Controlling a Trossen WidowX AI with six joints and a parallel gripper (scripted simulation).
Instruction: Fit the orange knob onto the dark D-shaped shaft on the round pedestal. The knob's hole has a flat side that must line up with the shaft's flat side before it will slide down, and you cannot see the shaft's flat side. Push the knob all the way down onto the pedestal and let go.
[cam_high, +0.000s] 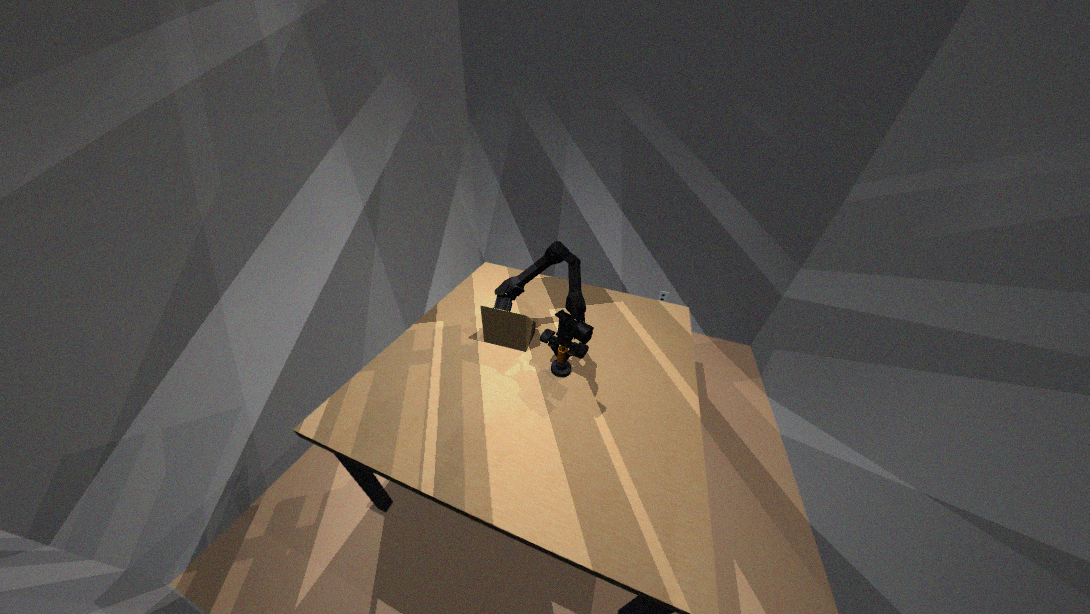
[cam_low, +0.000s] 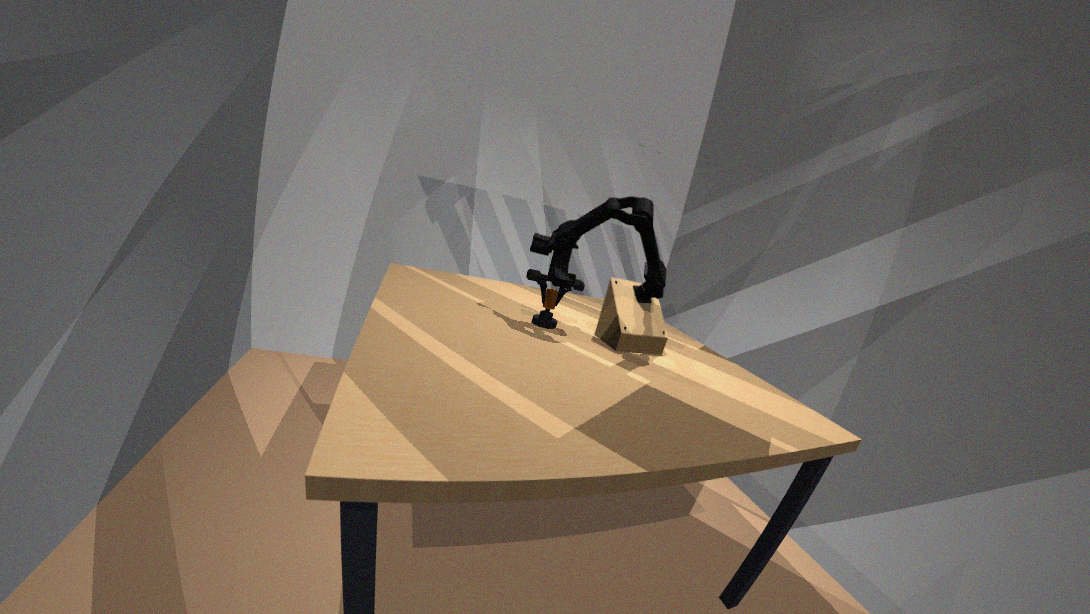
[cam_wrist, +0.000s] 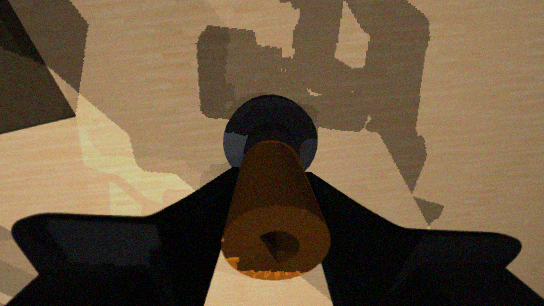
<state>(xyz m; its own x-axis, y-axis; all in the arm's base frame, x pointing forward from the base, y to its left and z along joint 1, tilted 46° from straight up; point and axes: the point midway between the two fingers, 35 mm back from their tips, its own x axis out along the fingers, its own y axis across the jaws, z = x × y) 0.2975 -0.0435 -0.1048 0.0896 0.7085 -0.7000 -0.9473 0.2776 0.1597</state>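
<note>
The orange knob (cam_high: 562, 353) (cam_low: 549, 298) (cam_wrist: 272, 192) is upright, its top face with the dark D-shaped hole turned toward the wrist camera. My gripper (cam_high: 562, 351) (cam_low: 550, 296) (cam_wrist: 271, 175) is shut on it, one black finger at each side. The dark round pedestal (cam_high: 561, 371) (cam_low: 543, 321) (cam_wrist: 270, 106) stands on the table below the knob. In the exterior view a narrower dark part shows between the knob's lower end and the wide base. The knob hides the shaft's top in the wrist view, so I cannot tell whether the shaft is inside the hole.
The wooden wedge-shaped block (cam_high: 505, 328) (cam_low: 636, 306) (cam_wrist: 25, 95) at the arm's base stands to one side of the pedestal. The wooden table (cam_high: 526, 465) (cam_low: 488, 450) carries both, with striped light and shadows across it. The arm arches above.
</note>
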